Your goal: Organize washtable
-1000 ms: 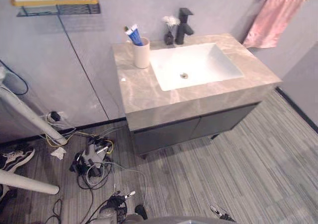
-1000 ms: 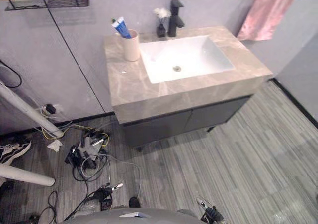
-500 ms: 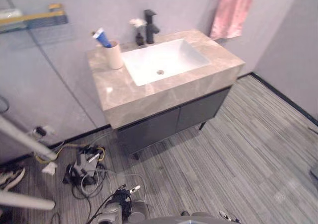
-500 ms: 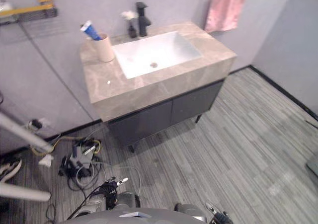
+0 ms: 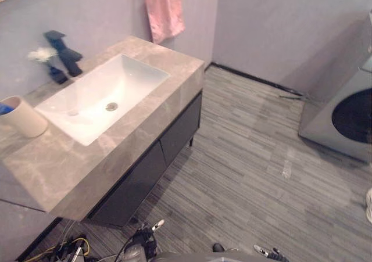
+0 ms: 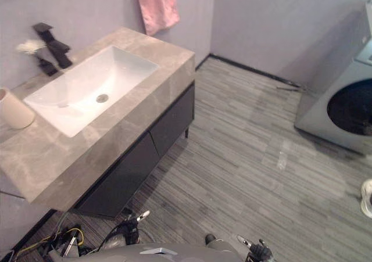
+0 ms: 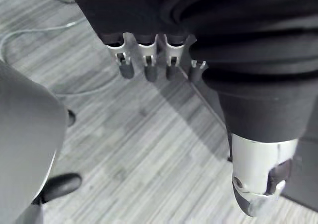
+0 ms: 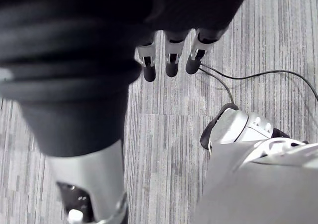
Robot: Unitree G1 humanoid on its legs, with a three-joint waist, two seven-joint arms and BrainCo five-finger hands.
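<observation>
Both hands hang over the floor, well apart from the washtable. The left hand (image 7: 149,60) and right hand (image 8: 171,60) each have relaxed, nearly straight fingers and hold nothing. The beige cup (image 5: 22,117) stands near the counter's (image 5: 75,169) back left corner, just beside the basin (image 5: 104,96), with a blue toothpaste tube (image 5: 4,108) in it. It is probably ceramic or plastic: light, stiff, smooth, and easy to tip. Take it round the wall at mid-height. The small flower vase (image 5: 53,70) by the black faucet (image 5: 65,53) looks fragile.
</observation>
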